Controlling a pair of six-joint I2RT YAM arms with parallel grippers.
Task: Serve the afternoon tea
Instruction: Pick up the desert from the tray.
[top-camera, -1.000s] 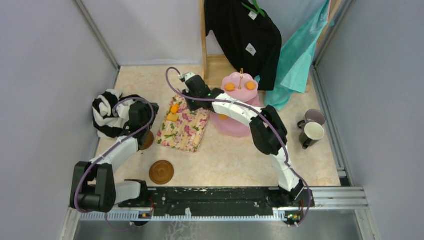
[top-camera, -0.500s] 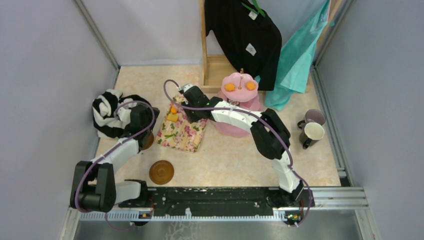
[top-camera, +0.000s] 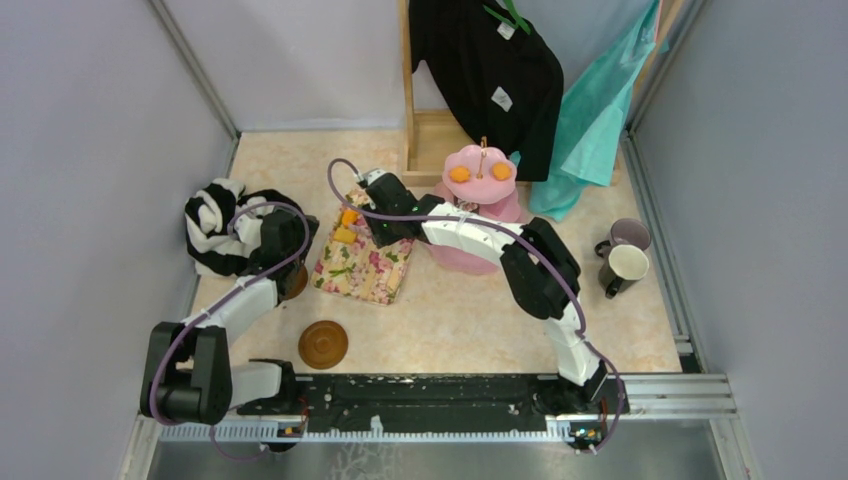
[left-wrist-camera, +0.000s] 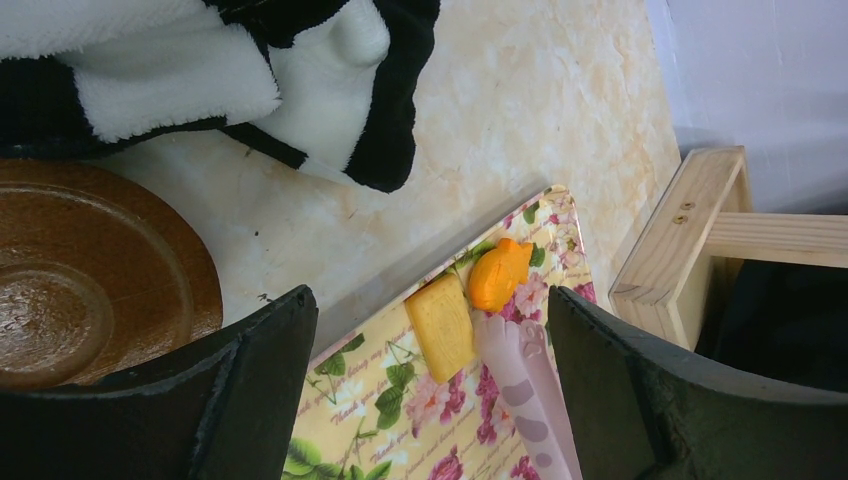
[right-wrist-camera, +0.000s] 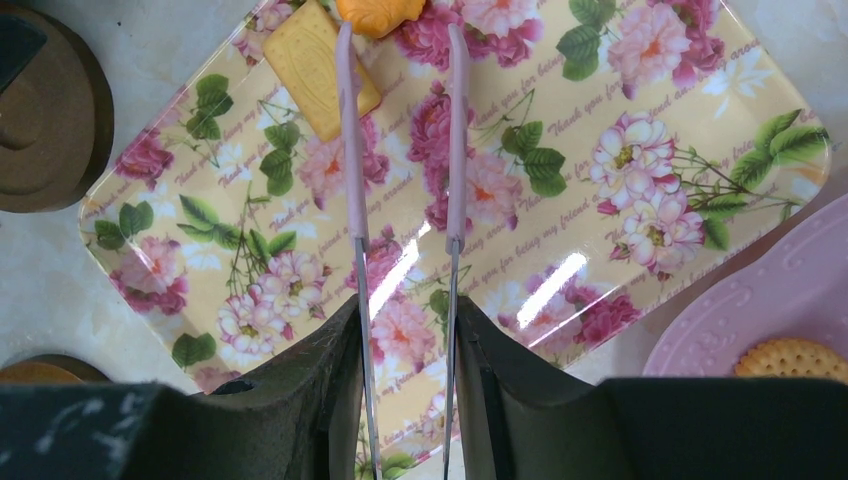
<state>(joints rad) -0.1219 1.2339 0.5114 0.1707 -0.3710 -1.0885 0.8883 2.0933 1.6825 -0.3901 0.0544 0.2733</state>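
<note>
The pink cake stand (top-camera: 470, 258) stands at the back centre with two orange pastries (top-camera: 459, 173) on its top tier. My right gripper (right-wrist-camera: 405, 320) is shut on pink tongs (right-wrist-camera: 350, 180). The tongs' spread tips reach an orange pastry (right-wrist-camera: 380, 12) beside a yellow biscuit (right-wrist-camera: 312, 65) on the floral tray (right-wrist-camera: 640, 130). My left gripper (left-wrist-camera: 430, 300) hangs open and empty over the tray's left edge, next to a brown saucer (left-wrist-camera: 90, 290). A second saucer (top-camera: 323, 344) lies near the front. The lilac mug (top-camera: 628, 235) and cream mug (top-camera: 624, 266) stand at the right.
The black-and-white striped garment (top-camera: 215, 225) lies bunched at the left, just behind my left gripper. A wooden frame (left-wrist-camera: 690, 230) with hanging black and teal clothes stands at the back. A round cracker (right-wrist-camera: 795, 358) rests on the stand's bottom tier.
My right arm moved nearer, bringing the tongs down over the tray's pastries. The tongs' arms have spread wider. The left arm has barely moved.
</note>
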